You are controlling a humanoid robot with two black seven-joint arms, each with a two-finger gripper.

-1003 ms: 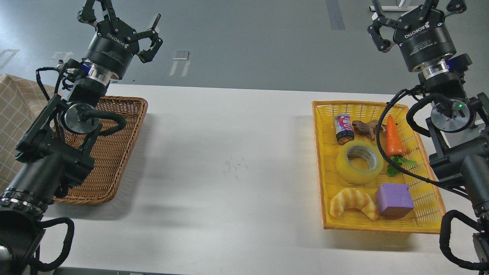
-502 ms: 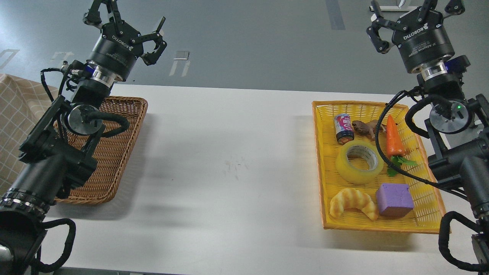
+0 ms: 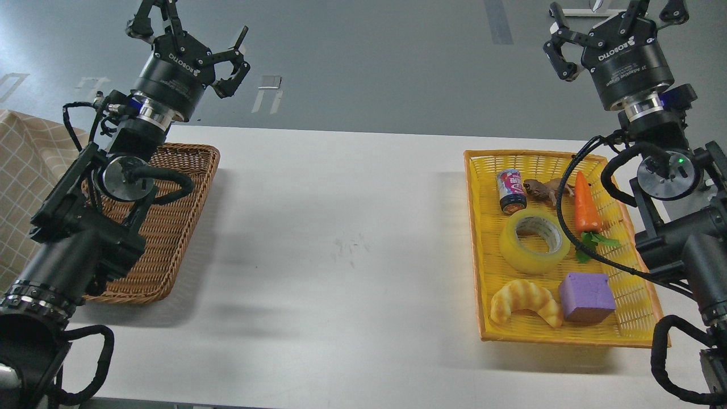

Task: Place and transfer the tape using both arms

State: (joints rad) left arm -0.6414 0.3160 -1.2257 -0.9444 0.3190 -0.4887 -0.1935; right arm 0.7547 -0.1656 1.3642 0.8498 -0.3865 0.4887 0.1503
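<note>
The tape (image 3: 534, 241), a wide translucent yellow roll with a grey-white core, lies flat in the middle of the yellow basket (image 3: 476, 238) on the right of the white table. My right gripper (image 3: 613, 14) is raised high beyond the table's far edge, above and behind the basket, its fingers spread open and empty. My left gripper (image 3: 187, 28) is raised high at the far left, above the brown wicker basket (image 3: 176, 227), fingers spread open and empty. Both grippers are far from the tape.
The yellow basket also holds a small can (image 3: 510, 191), a brown toy frog (image 3: 544, 190), a carrot (image 3: 585, 204), a croissant (image 3: 525, 301) and a purple block (image 3: 586, 296). A checked cloth (image 3: 23, 170) hangs at the left edge. The white table (image 3: 341, 244) spans between the baskets.
My left gripper has shifted slightly right and down. My right gripper has edged slightly left. The tape and other objects have not moved.
</note>
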